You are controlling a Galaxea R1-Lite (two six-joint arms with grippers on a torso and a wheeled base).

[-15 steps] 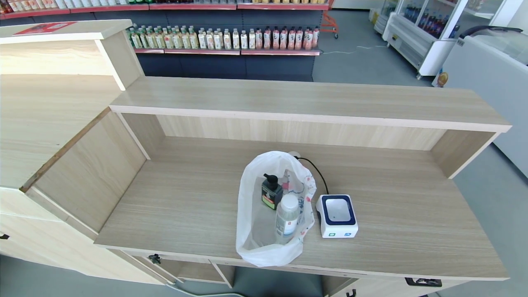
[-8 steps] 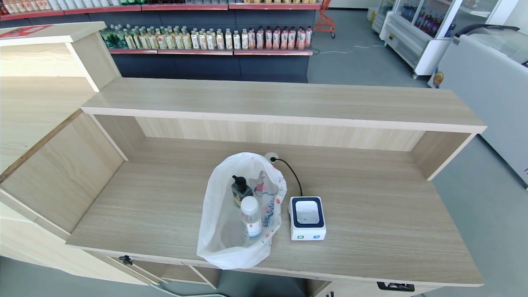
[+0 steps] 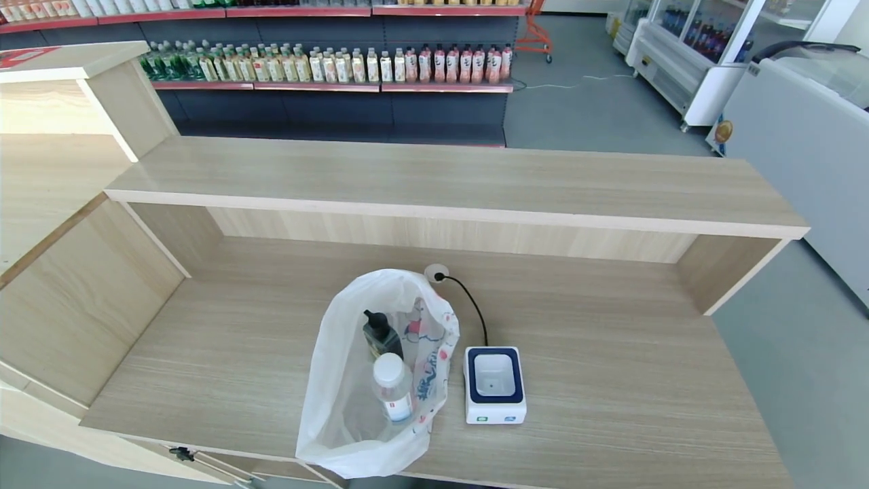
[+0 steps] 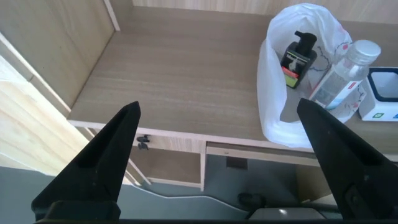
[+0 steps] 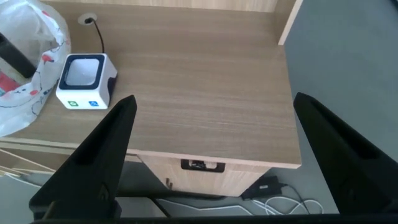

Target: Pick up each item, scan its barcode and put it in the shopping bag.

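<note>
Caps point up: pump bottle (image 3: pixel 380 336) and clear bottle (image 3: pixel 394 388) stand upright in bag (image 3: pixel 326 387) on desk (image 3: pixel 611 380); red-white label unreadable. Spread wide: left tool (image 4: pixel 217 109), right tool (image 5: pixel 214 102).

wooden counter (image 3: pixel 611 380) | drink shelves (image 3: pixel 326 64) behind | freezer (image 3: pixel 801 136) right

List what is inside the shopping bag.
Inside the shopping bag are a dark pump bottle and a clear bottle with a white cap. Anything beneath them is covered by the bottles and the bag's folds.
</note>
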